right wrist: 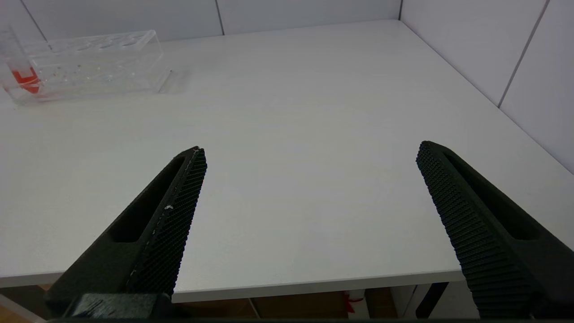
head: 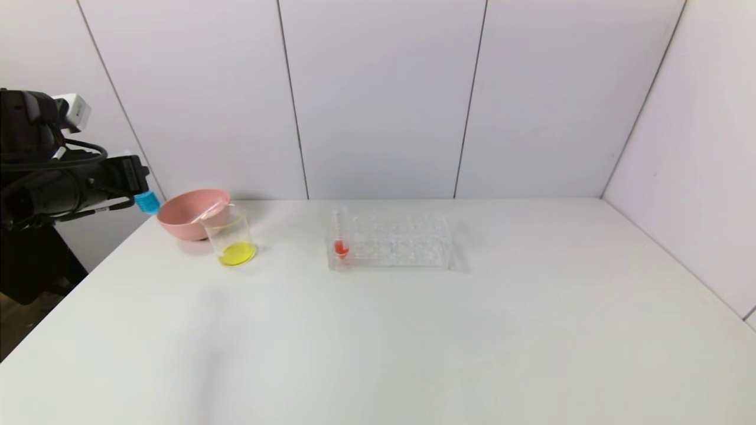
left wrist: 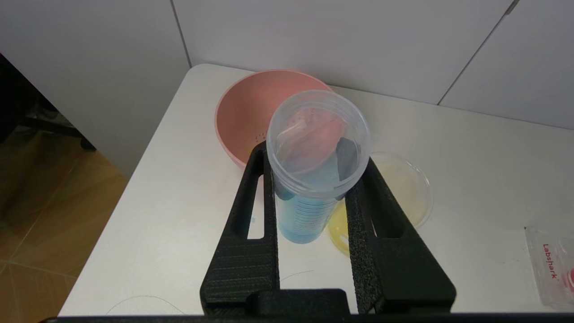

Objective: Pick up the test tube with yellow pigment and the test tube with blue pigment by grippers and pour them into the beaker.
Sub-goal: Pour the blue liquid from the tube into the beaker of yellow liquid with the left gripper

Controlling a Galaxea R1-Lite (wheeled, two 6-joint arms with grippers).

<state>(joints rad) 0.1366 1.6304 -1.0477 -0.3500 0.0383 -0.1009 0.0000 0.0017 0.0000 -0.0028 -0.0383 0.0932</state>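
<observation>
1. A pink bowl (head: 190, 212) sits at the far left of the white tabletop (head: 413, 342), close to the wall panels (head: 378, 100); a slim clear tube leans inside it.
2. A clear tube rack (head: 393, 241) stands mid-tabletop, well apart from the bowl; one tube with red-orange liquid (head: 340, 247) stands upright at the rack's left end.

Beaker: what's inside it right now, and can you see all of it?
The beaker holds yellow liquid pooled at its bottom; no blue in it. In the left wrist view, the left gripper, shut on the test tube with blue pigment, covers part of the beaker's inside.
</observation>
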